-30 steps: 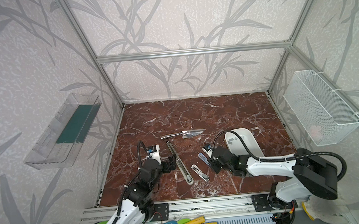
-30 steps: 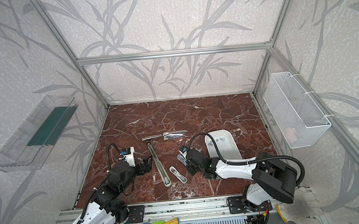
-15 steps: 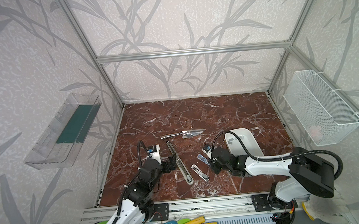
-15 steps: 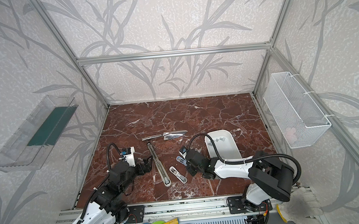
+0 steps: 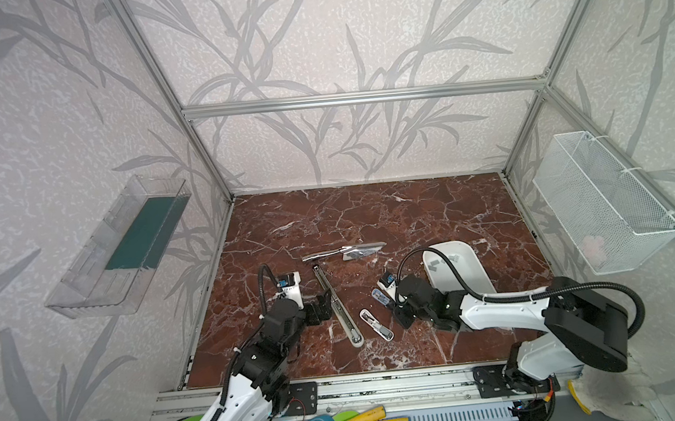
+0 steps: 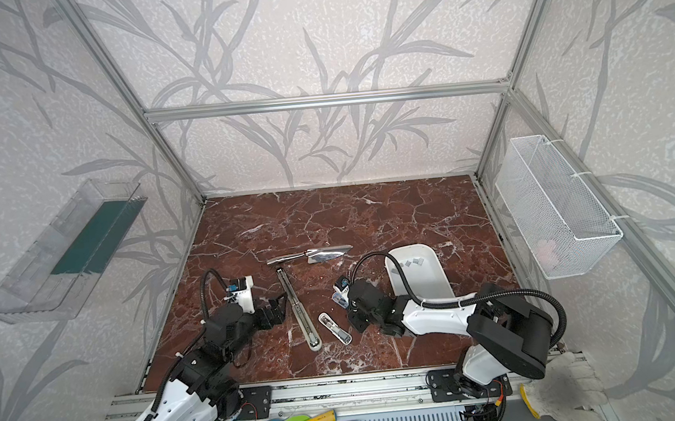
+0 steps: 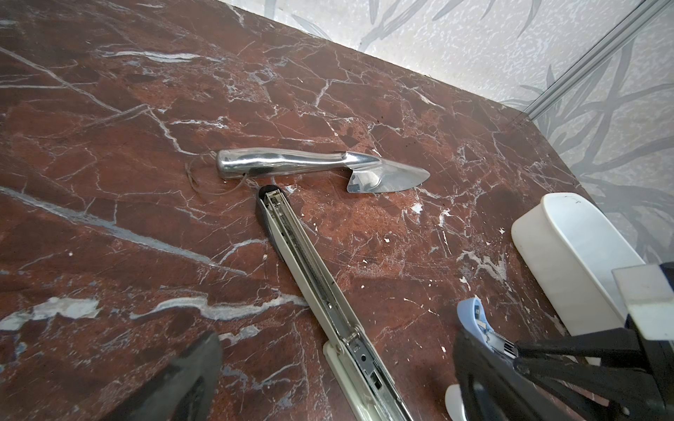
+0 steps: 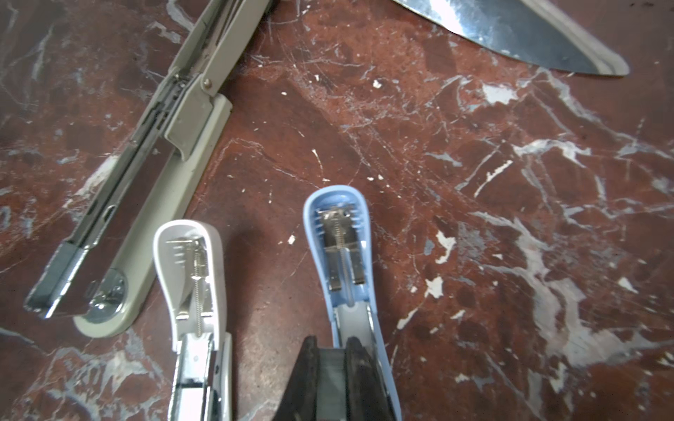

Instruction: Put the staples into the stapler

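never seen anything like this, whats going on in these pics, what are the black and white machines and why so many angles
These are two small robot arms fixed at the front edge of a marble-look table. Two pictures look down on the whole scene from above and are nearly the same. The other two come from a camera on each arm's wrist, looking past its claw.

On the table lie a long grey stapler opened flat, a white stapler and a blue stapler, both small and open, a shiny metal server, and a white tray holding staples.

The left claw stands open near the long grey stapler, holding nothing. The right claw is shut on a grey staple strip, right at the blue stapler.
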`<state>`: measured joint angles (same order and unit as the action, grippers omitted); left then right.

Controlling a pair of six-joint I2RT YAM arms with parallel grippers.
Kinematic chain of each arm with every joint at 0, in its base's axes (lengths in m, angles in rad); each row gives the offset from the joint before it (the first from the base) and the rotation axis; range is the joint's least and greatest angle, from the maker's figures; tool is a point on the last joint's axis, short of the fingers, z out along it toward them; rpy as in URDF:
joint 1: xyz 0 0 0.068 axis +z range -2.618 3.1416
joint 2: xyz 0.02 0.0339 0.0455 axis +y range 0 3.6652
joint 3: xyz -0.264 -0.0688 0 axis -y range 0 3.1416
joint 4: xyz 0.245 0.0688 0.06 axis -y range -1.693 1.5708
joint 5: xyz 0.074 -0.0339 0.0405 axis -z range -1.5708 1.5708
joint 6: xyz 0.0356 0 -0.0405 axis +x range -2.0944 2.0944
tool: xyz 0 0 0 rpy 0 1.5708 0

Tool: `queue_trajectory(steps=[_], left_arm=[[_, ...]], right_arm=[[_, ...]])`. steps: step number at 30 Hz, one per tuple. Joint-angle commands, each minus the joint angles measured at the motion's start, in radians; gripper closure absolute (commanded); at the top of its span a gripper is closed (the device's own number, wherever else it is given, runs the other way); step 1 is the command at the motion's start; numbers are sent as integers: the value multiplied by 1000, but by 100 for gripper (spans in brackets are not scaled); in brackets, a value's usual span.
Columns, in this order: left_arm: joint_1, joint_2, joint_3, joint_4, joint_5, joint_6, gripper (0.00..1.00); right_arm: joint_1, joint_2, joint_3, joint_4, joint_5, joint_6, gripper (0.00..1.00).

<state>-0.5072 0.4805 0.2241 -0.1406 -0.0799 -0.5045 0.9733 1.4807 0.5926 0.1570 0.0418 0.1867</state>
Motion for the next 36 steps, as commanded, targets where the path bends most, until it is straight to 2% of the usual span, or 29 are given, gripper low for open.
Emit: queue_trajectory(steps=[1, 12, 20, 26, 36], left_arm=[[2, 1, 2, 21, -7, 5, 1], [3, 0, 3, 22, -7, 5, 1], [3, 0, 2, 23, -4, 5, 1], [3, 0, 1, 21, -3, 5, 1], [3, 0, 1, 23, -4, 5, 1]], right_arm=[[1, 16, 19, 19, -54, 24, 99], [0, -46, 11, -10, -5, 34, 99], [-1, -125, -34, -1, 113, -2, 98], [-1, -106, -85, 93, 120, -90, 100], [-1, -79, -88, 122, 91, -99, 100]])
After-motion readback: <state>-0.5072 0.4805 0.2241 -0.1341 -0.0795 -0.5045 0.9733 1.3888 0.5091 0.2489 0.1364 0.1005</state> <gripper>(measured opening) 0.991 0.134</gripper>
